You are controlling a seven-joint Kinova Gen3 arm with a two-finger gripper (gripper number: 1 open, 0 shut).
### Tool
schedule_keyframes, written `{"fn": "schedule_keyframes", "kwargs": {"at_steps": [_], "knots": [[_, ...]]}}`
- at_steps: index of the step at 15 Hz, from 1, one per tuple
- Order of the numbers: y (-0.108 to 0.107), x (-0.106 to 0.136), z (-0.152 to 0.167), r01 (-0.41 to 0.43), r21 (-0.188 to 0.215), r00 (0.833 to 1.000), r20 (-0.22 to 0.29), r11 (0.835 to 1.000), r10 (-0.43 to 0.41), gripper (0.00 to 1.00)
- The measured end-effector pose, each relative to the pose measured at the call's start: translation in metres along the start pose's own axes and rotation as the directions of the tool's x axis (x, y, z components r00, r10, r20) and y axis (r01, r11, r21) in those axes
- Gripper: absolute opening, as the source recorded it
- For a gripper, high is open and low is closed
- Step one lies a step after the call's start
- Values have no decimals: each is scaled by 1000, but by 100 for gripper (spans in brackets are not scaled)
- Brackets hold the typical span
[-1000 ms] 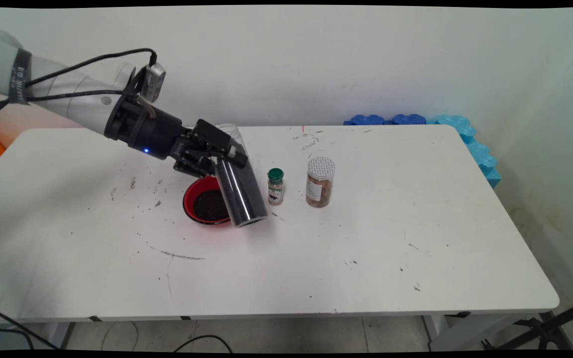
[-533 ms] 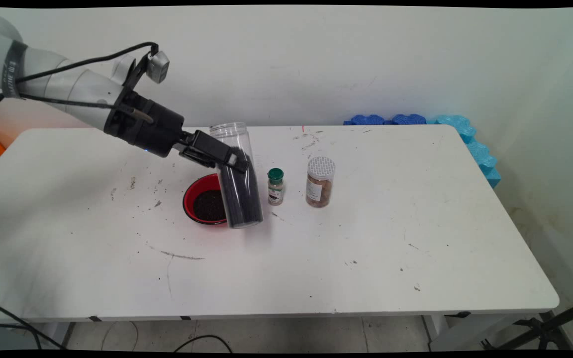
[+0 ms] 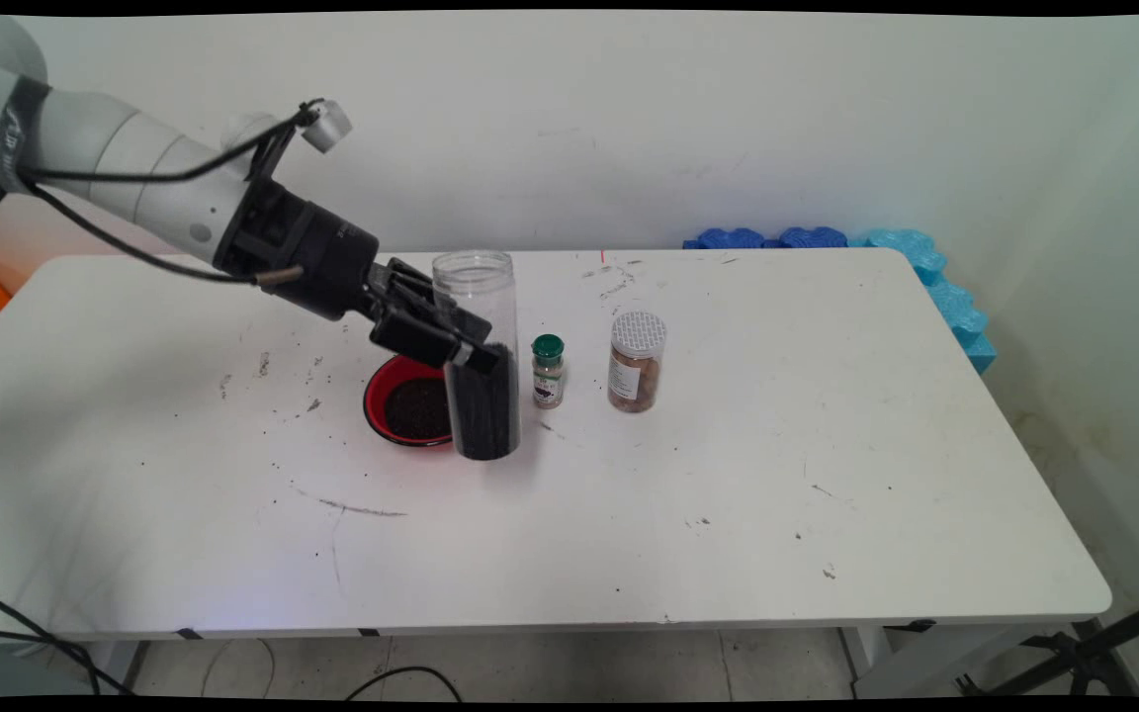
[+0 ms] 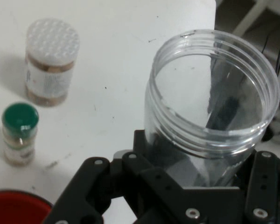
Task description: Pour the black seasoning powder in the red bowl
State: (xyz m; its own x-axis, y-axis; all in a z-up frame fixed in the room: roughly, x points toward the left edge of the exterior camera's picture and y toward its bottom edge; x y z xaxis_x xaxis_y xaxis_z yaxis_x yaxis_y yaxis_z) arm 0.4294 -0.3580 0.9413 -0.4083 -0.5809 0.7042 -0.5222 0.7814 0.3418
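My gripper (image 3: 461,341) is shut on a tall clear plastic jar (image 3: 477,356) with no lid, about half full of dark grains. The jar stands nearly upright, its base at or just above the table (image 3: 728,514). Right behind and to the left of the jar sits a red bowl (image 3: 394,401) holding dark grains. In the hand view the jar's open mouth (image 4: 213,107) fills the right half, held between the black linkage of my gripper (image 4: 196,186), and the bowl's rim (image 4: 18,207) shows at the bottom left.
A small spice bottle with a green cap (image 3: 548,371) (image 4: 19,133) stands just right of the jar. Further right stands a jar with a white lid and brown contents (image 3: 637,361) (image 4: 51,60). Blue foam pieces (image 3: 856,240) lie at the table's back right corner.
The jar has swung from a steep tilt over the bowl back to nearly upright. My wrist has rotated and the jar's base has shifted slightly left.
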Motion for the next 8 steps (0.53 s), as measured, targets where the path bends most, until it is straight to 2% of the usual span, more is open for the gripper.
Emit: {"fn": "schedule_keyframes", "kwargs": {"at_steps": [3,6,8], "knots": [[5,2,3,-129,12,992,12,992,129,0],[9,4,7,-255,37,967,26,966,254,0],[12,4,9,-302,48,953,35,952,300,0]]}}
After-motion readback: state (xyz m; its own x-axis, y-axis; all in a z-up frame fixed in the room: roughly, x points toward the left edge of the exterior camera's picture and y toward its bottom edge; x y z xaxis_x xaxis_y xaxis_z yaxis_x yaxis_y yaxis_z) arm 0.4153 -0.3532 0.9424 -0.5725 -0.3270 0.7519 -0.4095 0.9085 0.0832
